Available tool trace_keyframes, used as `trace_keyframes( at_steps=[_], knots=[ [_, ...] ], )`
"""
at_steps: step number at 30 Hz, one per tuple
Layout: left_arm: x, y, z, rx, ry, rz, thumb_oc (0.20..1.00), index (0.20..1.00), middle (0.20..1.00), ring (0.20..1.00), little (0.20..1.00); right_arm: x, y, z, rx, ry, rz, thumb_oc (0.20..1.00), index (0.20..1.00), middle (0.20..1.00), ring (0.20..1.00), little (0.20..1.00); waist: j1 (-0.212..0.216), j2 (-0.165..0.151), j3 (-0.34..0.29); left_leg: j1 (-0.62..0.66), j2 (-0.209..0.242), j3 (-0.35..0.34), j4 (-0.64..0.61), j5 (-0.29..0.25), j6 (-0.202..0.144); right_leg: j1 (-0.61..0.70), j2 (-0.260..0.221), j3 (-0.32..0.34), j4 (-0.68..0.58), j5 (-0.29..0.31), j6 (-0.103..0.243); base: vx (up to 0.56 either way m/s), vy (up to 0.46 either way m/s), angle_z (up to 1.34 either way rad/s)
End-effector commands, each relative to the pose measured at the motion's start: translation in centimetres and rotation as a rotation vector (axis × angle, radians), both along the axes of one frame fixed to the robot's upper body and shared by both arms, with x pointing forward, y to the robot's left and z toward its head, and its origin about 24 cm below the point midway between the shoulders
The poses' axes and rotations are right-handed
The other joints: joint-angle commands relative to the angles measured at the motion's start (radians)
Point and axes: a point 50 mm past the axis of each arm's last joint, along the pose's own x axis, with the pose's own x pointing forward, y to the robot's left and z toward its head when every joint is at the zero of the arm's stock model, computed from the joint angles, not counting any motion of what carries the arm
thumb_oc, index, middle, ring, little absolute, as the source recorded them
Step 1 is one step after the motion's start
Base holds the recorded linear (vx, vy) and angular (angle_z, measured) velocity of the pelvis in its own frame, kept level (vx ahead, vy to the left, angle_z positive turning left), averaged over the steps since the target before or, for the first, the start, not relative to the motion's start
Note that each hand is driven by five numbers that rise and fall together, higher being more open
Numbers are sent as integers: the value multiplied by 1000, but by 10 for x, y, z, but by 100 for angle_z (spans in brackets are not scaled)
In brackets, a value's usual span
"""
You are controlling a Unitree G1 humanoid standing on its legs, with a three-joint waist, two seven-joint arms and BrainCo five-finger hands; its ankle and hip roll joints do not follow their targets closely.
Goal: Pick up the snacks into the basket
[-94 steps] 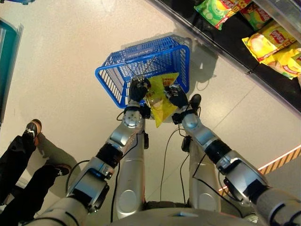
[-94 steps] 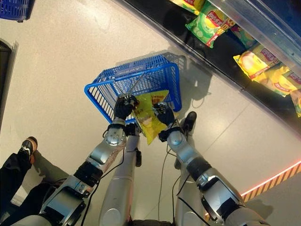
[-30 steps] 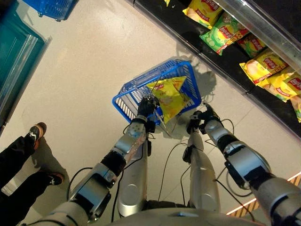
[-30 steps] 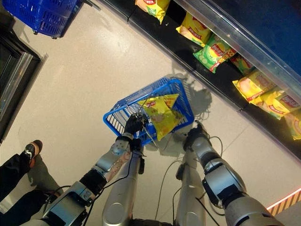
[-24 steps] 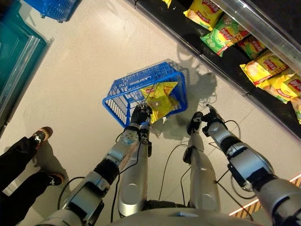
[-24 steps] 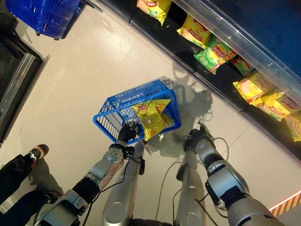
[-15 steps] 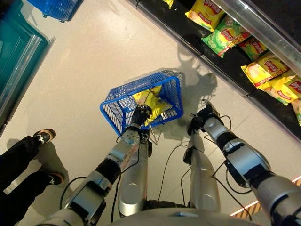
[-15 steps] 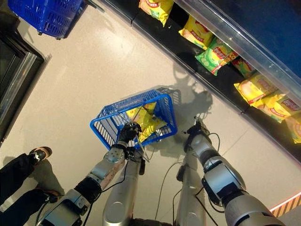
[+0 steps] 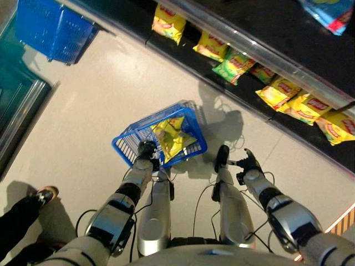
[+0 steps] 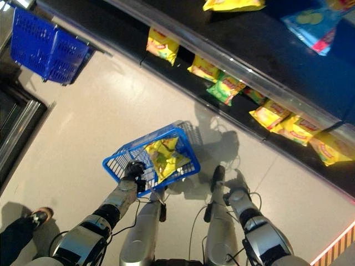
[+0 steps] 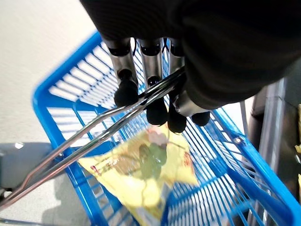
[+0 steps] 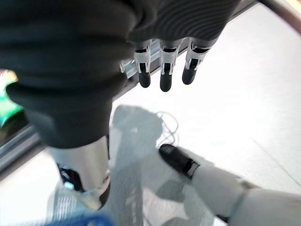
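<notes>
A blue wire basket hangs low over the floor in front of me. A yellow snack bag lies inside it, seen past the handle as the yellow bag in the left wrist view. My left hand is at the basket's near rim, with its fingers curled round the metal handle. My right hand hangs to the right of the basket, apart from it. Its fingers are straight and hold nothing.
A dark low shelf runs along the far side with yellow snack bags and a green bag. A second blue basket stands at the far left by a glass-fronted unit. A person's shoe is at the near left.
The view has tilted up, so more of the shelf shows. The yellow bag left my right hand and now lies in the basket. My right hand has drawn away to the right.
</notes>
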Motion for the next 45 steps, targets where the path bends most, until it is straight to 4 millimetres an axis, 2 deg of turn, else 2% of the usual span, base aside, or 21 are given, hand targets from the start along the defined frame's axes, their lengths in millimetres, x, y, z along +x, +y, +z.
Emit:
trace_keyframes(
  at_steps=[1,3,4,6,11,13,14,17,20,22,27,29,30,31,32,33,35,38,39,42,45],
  knots=[
    [-39,25,-31,227,207,-57,200,200,200,200,200,-7,-5,-3,45,-28,-60,1000,1000,1000,1000,1000,-5,-7,-47,-18,-58,56,0,-53,39,-43,-6,34,111,-90,45,66,-56,-27],
    [-67,38,-48,300,316,-88,200,200,200,200,200,-42,-15,-24,64,73,-114,1000,1000,1000,1000,1000,-13,-10,-101,33,-38,61,0,-64,37,-10,12,43,149,-135,33,143,-95,-19],
    [-67,38,-48,300,316,-88,200,200,200,200,200,-42,-15,-24,64,73,-114,1000,1000,1000,1000,1000,-12,-10,-101,33,-38,61,0,-64,37,-10,12,43,149,-135,33,184,-175,-7],
    [-90,41,-61,296,365,-99,200,200,200,200,200,-74,-24,-41,58,178,-152,1000,1000,1000,1000,1000,-11,-1,-154,80,-8,57,0,-63,29,29,36,41,174,-173,20,100,-163,-9],
    [-115,36,-75,258,416,-118,200,200,200,200,200,-101,-26,-53,66,264,-153,1000,1000,1000,1000,1000,3,-9,-210,104,55,40,0,-15,-9,98,96,42,132,-187,-4,-3,-186,-14],
    [-115,31,-76,255,421,-140,200,200,200,200,200,-105,-29,-54,64,270,-162,1000,1000,1000,1000,1000,7,-14,-213,105,48,30,6,-11,-8,104,98,40,127,-186,-7,-46,-153,-3],
    [-124,27,-81,239,455,-169,200,200,200,200,200,-114,-34,-57,61,310,-166,1000,1000,1000,1000,1000,8,-32,-238,144,-15,5,34,-80,31,122,101,32,119,-181,-13,-2,-142,-10],
    [-136,22,-88,229,500,-210,200,200,200,200,200,-128,-38,-61,63,356,-185,1000,1000,1000,1000,1000,3,-46,-300,180,-147,-40,82,-175,89,141,117,44,90,-158,-14,9,-106,-15],
    [-143,22,-91,196,523,-187,200,200,200,200,200,-131,-39,-62,77,360,-203,1000,1000,1000,1000,1000,-1,-45,-331,209,-178,-35,88,-208,110,155,132,61,89,-159,-10,54,10,-10],
    [-144,26,-91,220,538,-218,200,200,200,200,200,-134,-32,-64,123,354,-232,1000,1000,1000,1000,1000,-20,-48,-364,239,-150,-22,38,-176,111,149,136,61,122,-171,-3,98,56,7],
    [-151,42,-91,292,594,-268,200,200,200,200,200,-133,-12,-69,247,299,-276,1000,1000,1000,1000,1000,-33,-83,-375,270,-105,-13,0,-168,116,138,146,110,214,-196,23,13,-47,2],
    [-151,47,-89,297,597,-242,200,200,200,200,200,-129,-12,-66,245,275,-265,1000,1000,1000,1000,1000,-24,-83,-376,266,-74,-16,0,-170,108,143,87,125,207,-174,31,-58,-148,-17],
    [-151,47,-89,297,597,-243,200,200,200,200,200,-129,-12,-66,245,275,-265,1000,1000,1000,1000,1000,-23,-83,-374,269,-74,-15,0,-173,108,146,87,125,208,-176,32,-44,-245,-23],
    [-150,49,-89,297,595,-227,200,200,200,200,200,-122,-14,-63,243,237,-276,1000,1000,1000,1000,1000,-20,-84,-384,271,-42,-17,0,-185,94,149,2,140,184,-124,49,-5,-174,-12],
    [-150,49,-89,297,595,-227,200,200,200,200,200,-122,-14,-63,242,238,-276,1000,1000,1000,1000,1000,-19,-83,-383,274,-41,-17,0,-187,95,153,3,140,183,-124,50,-18,-309,15],
    [-149,50,-88,301,594,-220,200,200,200,200,200,-115,-18,-58,242,191,-293,1000,1000,1000,1000,1000,-19,-87,-387,281,-23,-14,0,-199,83,150,-61,138,155,-72,67,6,-218,29],
    [-151,53,-88,305,601,-206,200,200,200,200,200,-106,-19,-51,246,128,-296,1000,1000,1000,1000,1000,-25,-91,-391,306,9,-9,0,-215,65,133,-123,143,126,-10,93,36,-326,18],
    [-154,55,-88,301,604,-190,200,200,200,200,200,-89,-21,-35,238,9,-260,1000,1000,1000,1000,1000,-44,-105,-397,343,40,1,0,-231,34,131,-151,156,77,21,127,67,-346,-37],
    [-154,57,-88,302,600,-178,200,200,200,200,200,-75,-23,-17,225,-113,-224,1000,1000,1000,1000,1000,-48,-113,-397,354,80,11,0,-233,3,120,-164,141,69,27,147,5,-397,-15],
    [-155,52,-89,291,593,-170,200,200,200,200,200,-63,-25,11,215,-262,-156,1000,1000,1000,1000,1000,-57,-101,-396,354,134,18,1,-207,-33,143,-145,127,102,-62,146,-36,-441,-17],
    [-157,34,-93,243,573,-165,200,200,200,200,200,-53,-43,47,145,-415,-88,1000,1000,1000,1000,1000,-73,-56,-378,297,177,8,60,-160,-47,148,-102,109,144,-144,104,-87,-368,0]
  ],
)
